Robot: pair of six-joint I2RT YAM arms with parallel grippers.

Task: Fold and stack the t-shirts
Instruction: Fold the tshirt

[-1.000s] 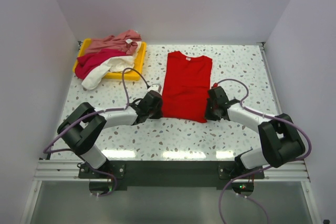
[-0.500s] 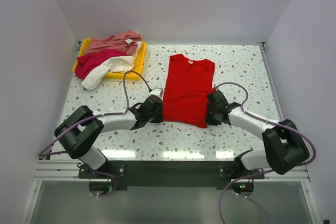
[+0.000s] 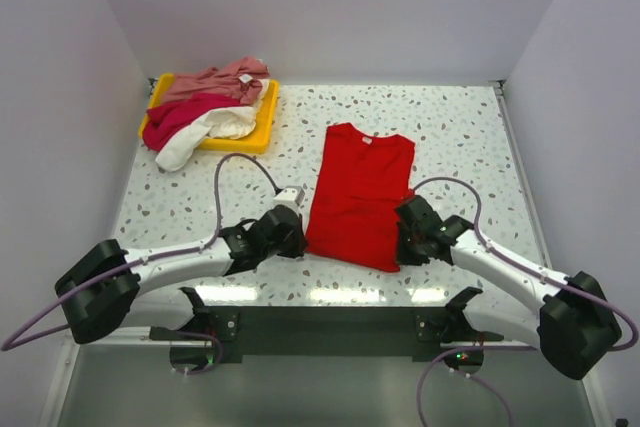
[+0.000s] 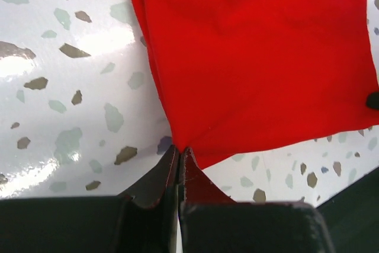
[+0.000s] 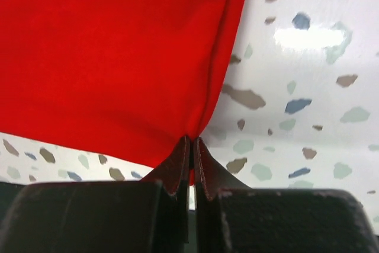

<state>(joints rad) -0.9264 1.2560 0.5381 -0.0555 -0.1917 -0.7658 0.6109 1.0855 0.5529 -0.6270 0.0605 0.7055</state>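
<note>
From above, the red t-shirt [image 3: 358, 192] lies narrowed lengthwise at the centre of the tabletop [image 3: 460, 127], while the heap of shirts [image 3: 200, 112] waits unfolded on the yellow tray [image 3: 265, 125] at ten o'clock. In the left wrist view, the left fingers [image 4: 155, 185] pinch its near hem corner. In the right wrist view, the right fingers [image 5: 173, 173] do likewise, so most folding remains.

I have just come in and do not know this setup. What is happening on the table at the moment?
A red t-shirt lies flat on the table, folded into a narrow strip. The left pincer is shut on the shirt's near left corner, and the right pincer is shut on its near right corner. The other shirts, pink, crimson and cream, lie in a loose heap on the yellow tray at the far left, not yet folded.
</note>
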